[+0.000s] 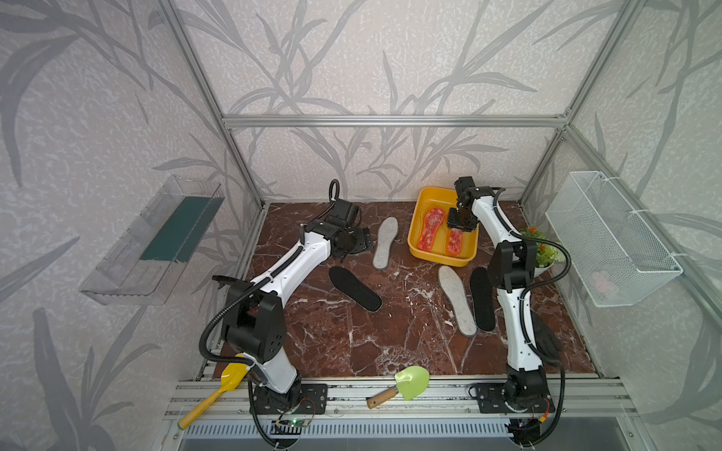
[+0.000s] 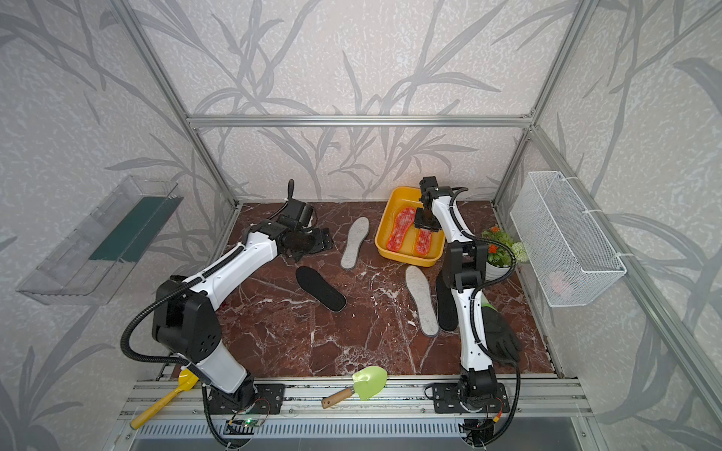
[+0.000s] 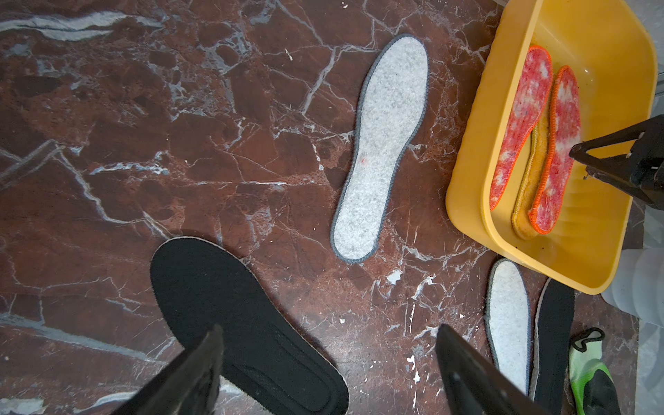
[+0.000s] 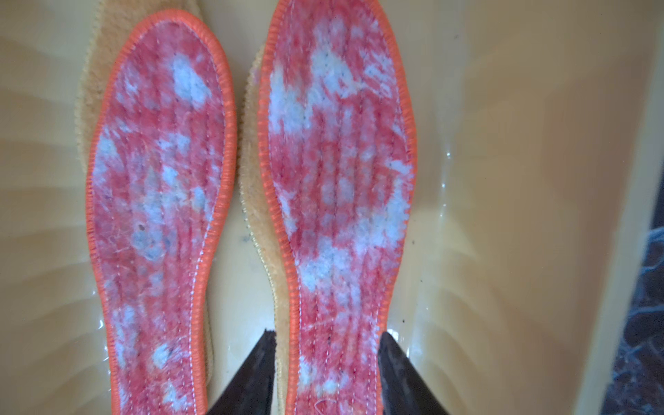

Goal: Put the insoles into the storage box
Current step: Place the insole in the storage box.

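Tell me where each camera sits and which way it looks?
Top views: high up, looking down at the marble table; left arm, right arm show.
Left wrist: on left arm, facing a black insole; open left gripper shows.
Right wrist: over the storage box, facing red-white insoles; right gripper shows.
Both wrist views share those insoles.

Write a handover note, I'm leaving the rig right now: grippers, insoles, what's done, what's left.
Left gripper: open, empty, by a black insole on the table.
Right gripper: open, inside the storage box, jaws apart over a red-white insole.
Done: that one and the other red-white insole lie in the box on the yellow-orange insoles.
Left: first grey felt insole, second grey felt insole, the black one and the second black insole, all on the table.
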### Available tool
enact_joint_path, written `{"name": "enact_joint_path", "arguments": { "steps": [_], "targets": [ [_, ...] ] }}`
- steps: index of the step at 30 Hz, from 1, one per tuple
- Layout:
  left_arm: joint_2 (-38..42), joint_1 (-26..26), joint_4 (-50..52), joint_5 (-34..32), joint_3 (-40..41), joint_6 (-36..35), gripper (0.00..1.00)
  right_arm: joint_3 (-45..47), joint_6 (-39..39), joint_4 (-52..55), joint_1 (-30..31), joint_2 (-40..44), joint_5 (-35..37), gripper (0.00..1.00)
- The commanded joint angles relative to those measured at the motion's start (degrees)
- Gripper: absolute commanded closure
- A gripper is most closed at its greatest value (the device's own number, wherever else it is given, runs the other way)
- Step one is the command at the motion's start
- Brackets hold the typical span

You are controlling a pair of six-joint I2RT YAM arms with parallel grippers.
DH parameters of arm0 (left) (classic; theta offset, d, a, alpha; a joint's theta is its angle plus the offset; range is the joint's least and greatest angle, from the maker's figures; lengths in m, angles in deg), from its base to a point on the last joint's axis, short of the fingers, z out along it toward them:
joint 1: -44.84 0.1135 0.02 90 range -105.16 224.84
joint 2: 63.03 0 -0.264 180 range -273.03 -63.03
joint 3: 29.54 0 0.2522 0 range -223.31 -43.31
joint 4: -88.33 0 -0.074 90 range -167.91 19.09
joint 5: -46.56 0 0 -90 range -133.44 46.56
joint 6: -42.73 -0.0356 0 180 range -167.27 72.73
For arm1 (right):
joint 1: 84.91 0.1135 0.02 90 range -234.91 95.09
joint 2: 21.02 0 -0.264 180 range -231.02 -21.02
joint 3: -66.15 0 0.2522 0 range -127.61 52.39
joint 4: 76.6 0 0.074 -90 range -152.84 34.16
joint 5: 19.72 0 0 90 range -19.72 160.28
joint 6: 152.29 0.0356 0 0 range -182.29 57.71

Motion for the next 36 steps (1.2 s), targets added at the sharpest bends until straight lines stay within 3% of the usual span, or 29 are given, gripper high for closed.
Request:
{"name": "enact_joint_path", "arguments": {
  "steps": [1, 11, 19, 29, 36],
  "targets": [
    [0.0, 0.1, 1.0, -0.5, -0.5, -0.8, 0.07, -0.8, -1.2, 0.9, 0.1, 4.8, -3.0, 0.53],
    [-8.4, 0.2, 1.5, 2.7, -6.9, -4.9, 0.05, 6.3, -3.2, -1.0, 0.1, 16.0, -9.8, 0.52],
    [-20.6, 0.2, 4.9, 6.5, -19.9, -7.2, 0.05, 22.4, -4.6, -6.8, 0.2, 29.7, -14.9, 0.52],
    [-26.0, 0.3, 6.2, 8.4, -24.0, -6.3, 0.07, 39.1, -5.4, -11.9, 0.2, 42.7, -20.5, 0.52],
    [-32.0, 0.1, 10.0, 7.9, -29.7, -6.3, 0.17, 48.0, -7.0, -12.5, 0.2, 49.4, -21.4, 0.52]
  ]
}}
